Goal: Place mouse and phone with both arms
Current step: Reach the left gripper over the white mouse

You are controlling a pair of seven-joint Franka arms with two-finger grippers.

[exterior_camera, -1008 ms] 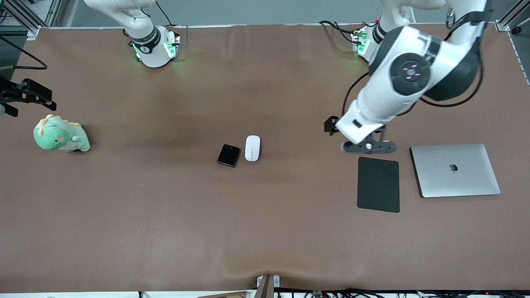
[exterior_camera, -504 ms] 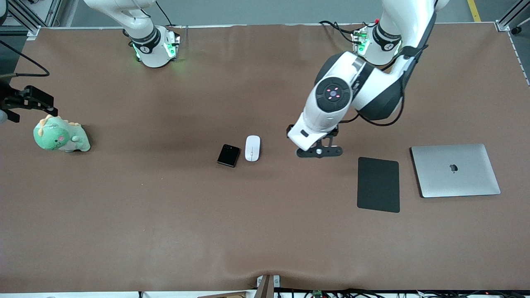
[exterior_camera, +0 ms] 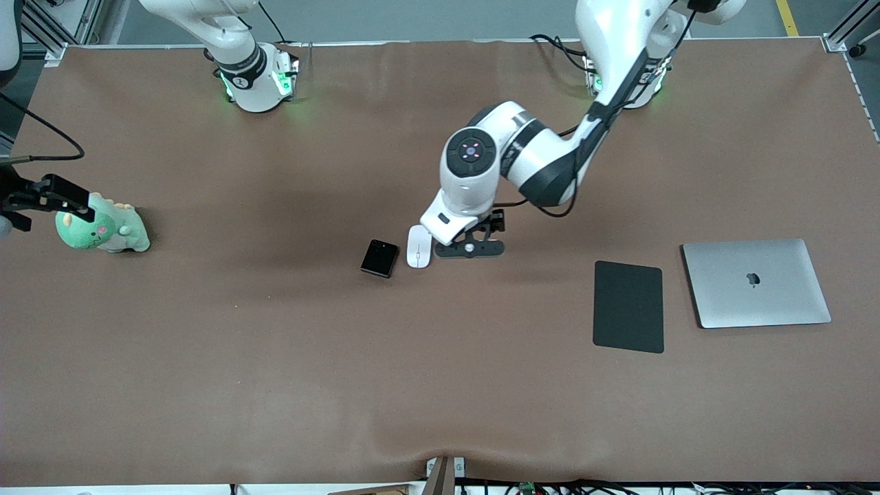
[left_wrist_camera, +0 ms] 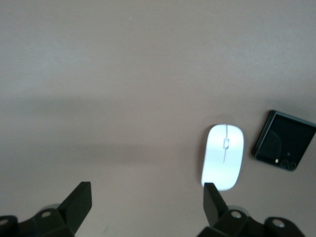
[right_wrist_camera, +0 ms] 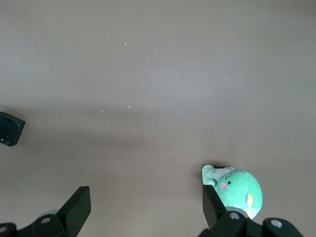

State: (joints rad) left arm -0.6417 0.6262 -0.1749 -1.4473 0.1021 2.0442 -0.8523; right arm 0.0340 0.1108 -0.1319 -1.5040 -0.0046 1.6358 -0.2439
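Note:
The white mouse [exterior_camera: 419,248] lies mid-table, and the black phone [exterior_camera: 379,258] lies beside it toward the right arm's end. My left gripper [exterior_camera: 471,248] is open and empty, well above the bare table just beside the mouse on the left arm's side. In the left wrist view the mouse [left_wrist_camera: 223,157] sits by one fingertip [left_wrist_camera: 211,196], with the phone [left_wrist_camera: 285,147] next to it. My left gripper [left_wrist_camera: 146,202] holds nothing. My right gripper [exterior_camera: 42,195] is open high over the table at the right arm's end. It also shows open and empty in the right wrist view [right_wrist_camera: 145,205].
A green dinosaur plush [exterior_camera: 102,229] sits under the right gripper and shows in the right wrist view [right_wrist_camera: 237,189]. A matte black pad [exterior_camera: 628,306] and a closed silver laptop [exterior_camera: 756,282] lie toward the left arm's end.
My left arm has swept from above the black pad across the table to beside the mouse. My right gripper has drifted a little toward the plush.

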